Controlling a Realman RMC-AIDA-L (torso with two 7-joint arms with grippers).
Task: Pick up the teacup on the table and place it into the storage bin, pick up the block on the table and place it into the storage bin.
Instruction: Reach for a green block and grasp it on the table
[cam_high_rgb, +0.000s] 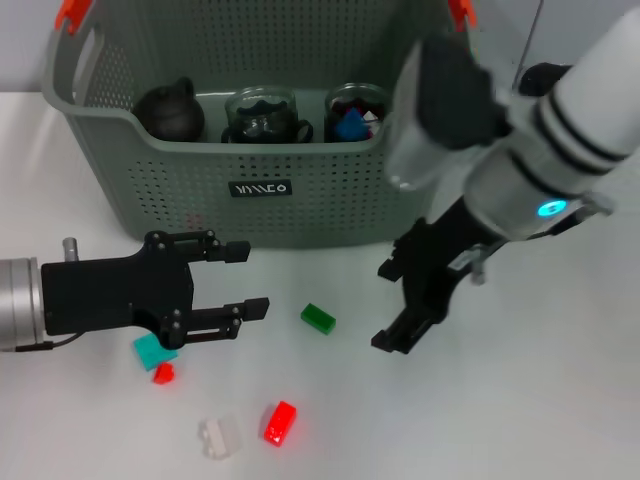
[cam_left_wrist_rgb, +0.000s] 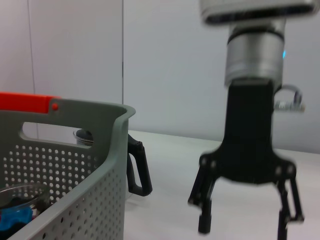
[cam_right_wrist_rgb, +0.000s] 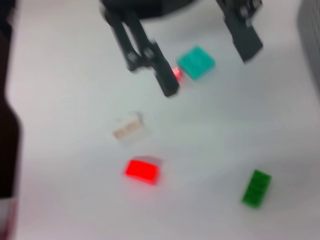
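The storage bin (cam_high_rgb: 200, 190) stands at the back of the table, and its corner (cam_left_wrist_rgb: 90, 170) also shows in the left wrist view. A glass teacup (cam_high_rgb: 262, 115) sits inside it. A green block (cam_high_rgb: 318, 318) (cam_right_wrist_rgb: 256, 188) lies on the table in front of the bin, between the two grippers. My left gripper (cam_high_rgb: 247, 280) (cam_right_wrist_rgb: 211, 71) is open just left of the block, hovering low. My right gripper (cam_high_rgb: 388, 305) (cam_left_wrist_rgb: 243, 227) is open just right of the block, pointing down at the table. Neither holds anything.
The bin also holds a dark teapot (cam_high_rgb: 170, 110) and a glass cup with blocks (cam_high_rgb: 355, 112). On the table lie a teal block (cam_high_rgb: 155, 350), a small red piece (cam_high_rgb: 163, 373), a white block (cam_high_rgb: 220, 436) and a red block (cam_high_rgb: 280, 422). A dark handle-shaped object (cam_left_wrist_rgb: 137, 170) stands beside the bin.
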